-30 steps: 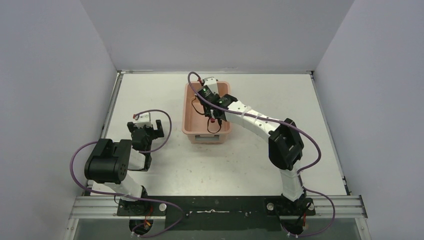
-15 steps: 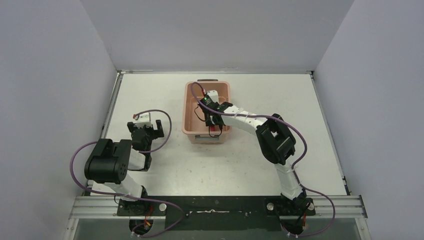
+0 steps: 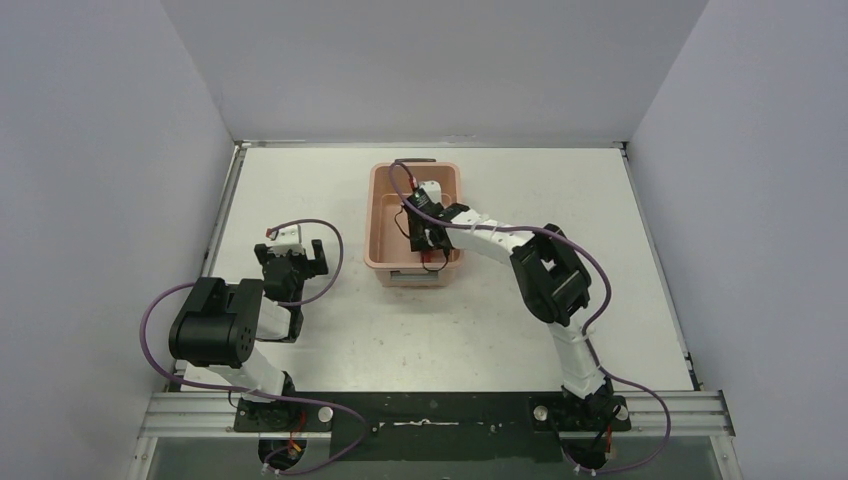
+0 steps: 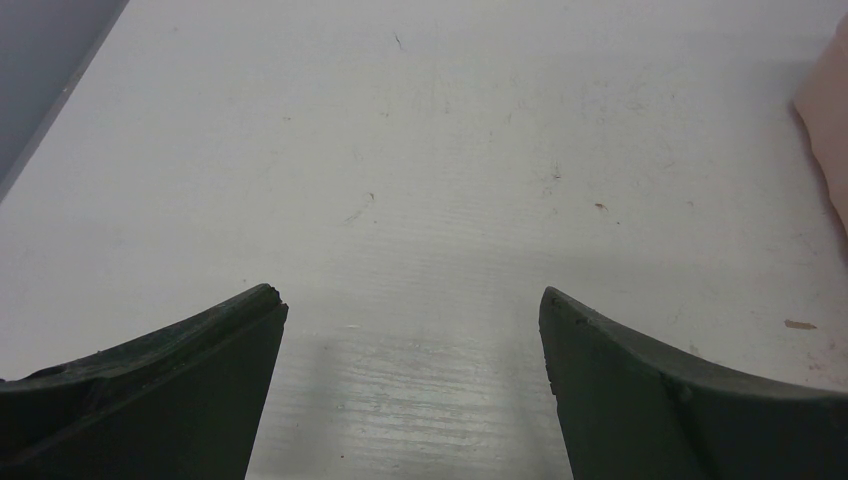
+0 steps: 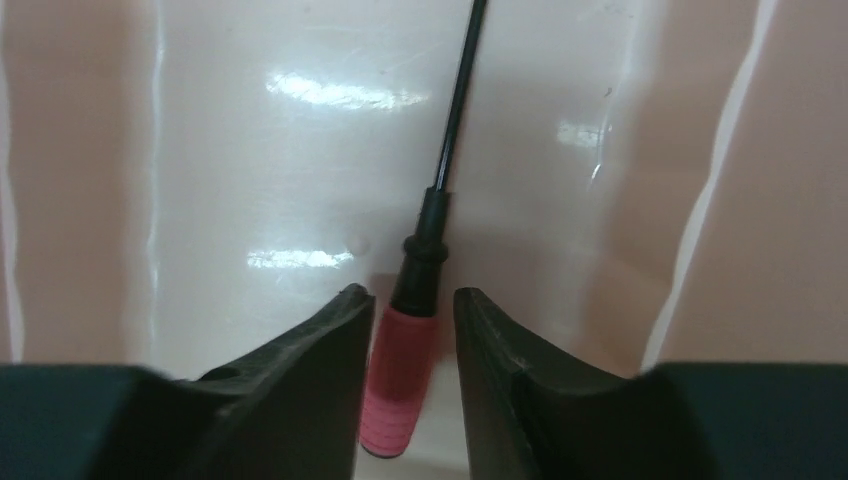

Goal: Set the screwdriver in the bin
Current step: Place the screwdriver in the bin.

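Observation:
The salmon-pink bin [image 3: 375,215] stands at the table's middle back, its dark handle [image 3: 418,160] at the far short end. My right gripper [image 3: 429,250] reaches down inside the bin near its near end. In the right wrist view the screwdriver [image 5: 400,380], red handle and slim black shaft, lies between my right gripper's [image 5: 410,295] fingers over the bin floor [image 5: 250,150]. The jaws stand slightly apart, with a gap beside the handle on the right. My left gripper [image 3: 300,252] is open and empty over the bare table [image 4: 420,150], left of the bin.
Grey walls close the table on the left, back and right. The bin's corner shows at the right edge of the left wrist view [image 4: 830,100]. The arm bases and a black rail [image 3: 430,410] sit at the near edge.
My right gripper has come down into the bin and drawn toward its near end. The left arm has not moved.

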Motion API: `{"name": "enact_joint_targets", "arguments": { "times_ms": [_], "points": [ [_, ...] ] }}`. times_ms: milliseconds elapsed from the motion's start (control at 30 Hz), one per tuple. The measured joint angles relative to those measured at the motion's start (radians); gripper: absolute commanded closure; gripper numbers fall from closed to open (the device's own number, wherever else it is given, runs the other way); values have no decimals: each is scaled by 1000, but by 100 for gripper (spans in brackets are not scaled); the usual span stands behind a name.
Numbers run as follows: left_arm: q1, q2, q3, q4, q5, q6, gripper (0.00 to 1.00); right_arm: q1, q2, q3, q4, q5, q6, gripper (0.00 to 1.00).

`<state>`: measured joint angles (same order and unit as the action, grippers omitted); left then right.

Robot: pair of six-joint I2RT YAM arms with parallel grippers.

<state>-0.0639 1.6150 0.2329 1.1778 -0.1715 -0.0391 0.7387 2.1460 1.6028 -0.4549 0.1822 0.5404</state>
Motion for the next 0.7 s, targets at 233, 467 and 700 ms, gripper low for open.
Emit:
{"name": "enact_joint_targets", "arguments": {
  "times_ms": [233,467,700],
  "points": [
    [0,0,0,0,0,0,3,-11,8,0,4,-9,-1,23],
    [0,0,0,0,0,0,3,2,8,2,-6,-3,-5,4],
    [0,0,0,0,0,0,3,10,8,49,-40,11,-5,3]
  ]
}}
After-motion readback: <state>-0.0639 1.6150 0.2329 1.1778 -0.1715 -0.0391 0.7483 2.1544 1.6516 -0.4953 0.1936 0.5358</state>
